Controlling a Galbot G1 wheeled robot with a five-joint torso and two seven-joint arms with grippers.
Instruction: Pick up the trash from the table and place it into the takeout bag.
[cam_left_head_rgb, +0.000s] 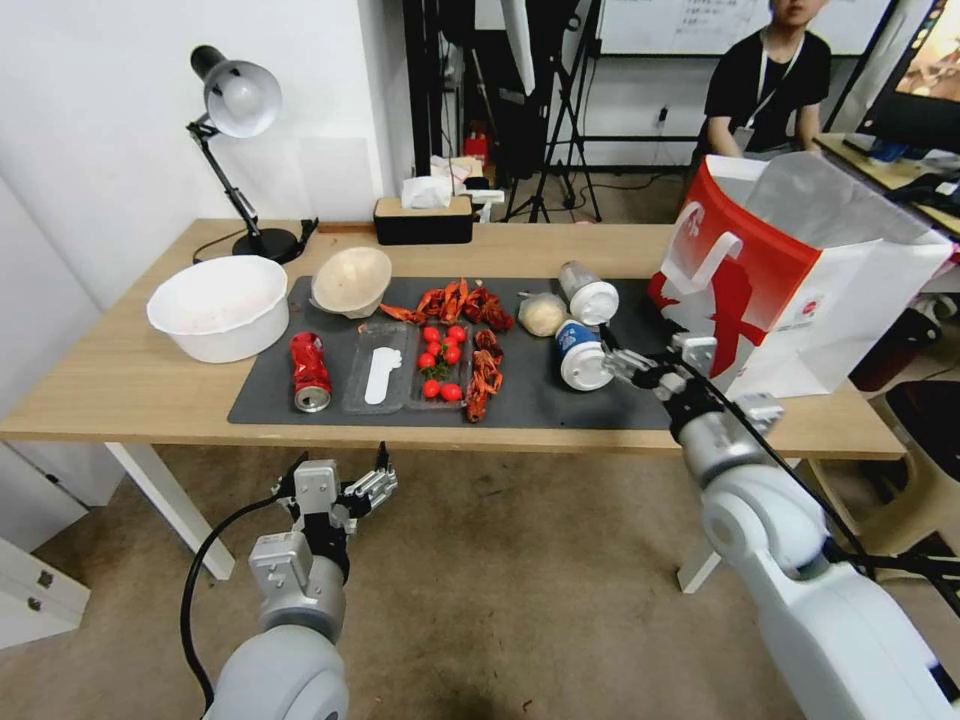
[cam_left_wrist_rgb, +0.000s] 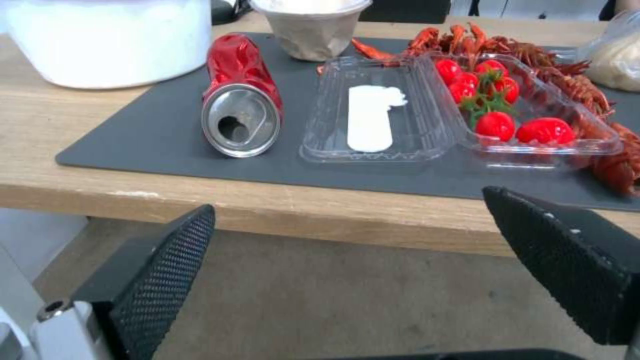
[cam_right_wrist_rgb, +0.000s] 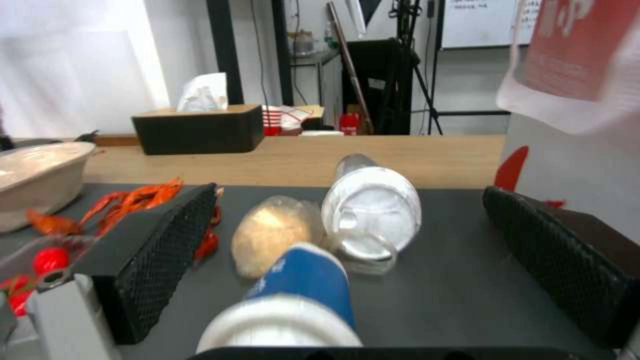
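Our left hand (cam_left_head_rgb: 340, 487) hangs in front of the surface's (cam_left_head_rgb: 120, 380) near edge, fingers (cam_left_wrist_rgb: 157, 270) spread apart, facing the crushed red can (cam_left_head_rgb: 309, 371). That can lies on the grey mat (cam_left_head_rgb: 560, 400), long axis running front to back, its open top toward us. Behind it sits the beige paper bowl (cam_left_head_rgb: 351, 281), standing upright, with a white tub (cam_left_head_rgb: 220, 306) further left. A clear tray (cam_left_head_rgb: 405, 367) with tomatoes and crayfish shells (cam_left_head_rgb: 485, 350) fills the middle. Our right hand (cam_left_head_rgb: 628, 366), fingers apart, hovers at the blue cup (cam_left_head_rgb: 581, 357), which lies lid toward us; the paper ball (cam_left_head_rgb: 542, 314) and clear cup (cam_left_head_rgb: 588, 292) lie just behind. The takeout bag (cam_left_head_rgb: 800, 290) stands at right.
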